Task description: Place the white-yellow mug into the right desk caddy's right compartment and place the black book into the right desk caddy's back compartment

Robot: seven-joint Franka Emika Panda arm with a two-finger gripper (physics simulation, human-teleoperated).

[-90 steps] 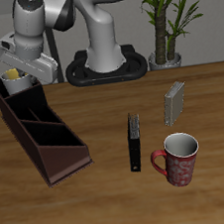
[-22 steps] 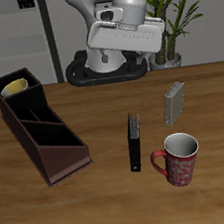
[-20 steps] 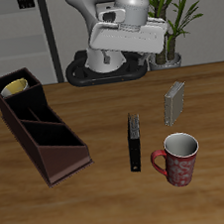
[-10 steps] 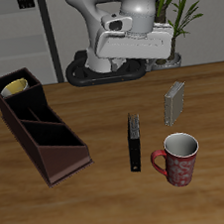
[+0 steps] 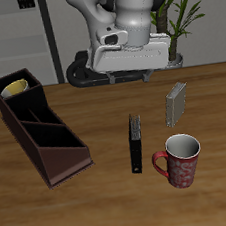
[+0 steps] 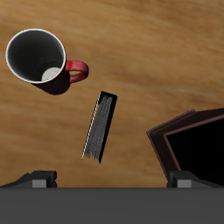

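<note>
In the exterior view, the pincer is seen hanging high above the wooden table, empty, with its two fingers spread wide apart. The black book is seen standing upright on the table almost straight beneath the pincer, a little nearer the table's front edge. The white-yellow mug is seen standing in the rear compartment of the desk caddy, well away from the pincer. A grey book stands upright to the pincer's other side, and a dark red speckled mug stands beyond the black book, toward the front edge. A potted plant is seen behind the arm.

In the wrist view, the black book is shown between the parted fingertips, far below them. The red mug is seen beside it, and a corner of the caddy appears on the book's other side.
</note>
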